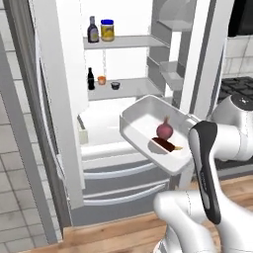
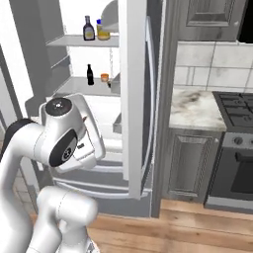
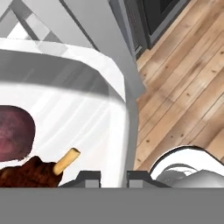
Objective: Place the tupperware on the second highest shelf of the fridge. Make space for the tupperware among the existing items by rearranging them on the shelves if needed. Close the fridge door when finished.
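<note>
The claw (image 3: 113, 175) is clamped on the rim of the white tupperware (image 1: 148, 121), held tilted, its long axis pointing into the open fridge (image 1: 123, 64). Beyond and above the claw, the second highest shelf (image 1: 131, 88) carries a black bottle (image 1: 91, 79), orange pot (image 1: 102, 80) and dark dish (image 1: 115, 85), blocking part of it

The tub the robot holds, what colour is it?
White tub; clearest in the left base view.

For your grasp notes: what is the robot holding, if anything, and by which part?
The tupperware, a white open tub with food inside. The fingers are shut on its rim wall at one side, holding it in the air before the open fridge.
</note>
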### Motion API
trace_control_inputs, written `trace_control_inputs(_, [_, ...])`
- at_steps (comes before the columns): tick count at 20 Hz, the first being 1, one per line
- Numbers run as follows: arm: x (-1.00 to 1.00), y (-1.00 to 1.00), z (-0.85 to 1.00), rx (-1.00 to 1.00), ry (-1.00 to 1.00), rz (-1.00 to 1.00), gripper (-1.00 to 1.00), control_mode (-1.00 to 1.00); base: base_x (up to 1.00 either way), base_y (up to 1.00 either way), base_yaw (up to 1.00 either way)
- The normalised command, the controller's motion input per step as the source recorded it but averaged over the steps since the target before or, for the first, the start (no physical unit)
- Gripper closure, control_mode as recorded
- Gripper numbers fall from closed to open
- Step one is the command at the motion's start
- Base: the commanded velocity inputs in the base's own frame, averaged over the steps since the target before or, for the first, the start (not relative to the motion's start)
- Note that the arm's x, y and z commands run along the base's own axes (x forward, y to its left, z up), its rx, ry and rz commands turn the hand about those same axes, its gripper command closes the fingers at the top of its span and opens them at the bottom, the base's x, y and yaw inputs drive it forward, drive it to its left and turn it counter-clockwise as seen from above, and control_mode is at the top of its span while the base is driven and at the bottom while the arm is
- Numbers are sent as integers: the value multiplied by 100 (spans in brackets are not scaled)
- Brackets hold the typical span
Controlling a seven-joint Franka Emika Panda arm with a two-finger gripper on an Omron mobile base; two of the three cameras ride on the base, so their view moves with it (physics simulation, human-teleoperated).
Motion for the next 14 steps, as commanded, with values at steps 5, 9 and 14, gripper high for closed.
trace_control_inputs(5, [0, 0, 0, 0, 0, 0, 100, 100, 48, 65, -21])
trace_control_inputs(9, [0, 0, 0, 0, 0, 0, 100, 100, 67, 27, -15])
trace_control_inputs(14, [0, 0, 0, 0, 0, 0, 100, 100, 57, -5, -10])
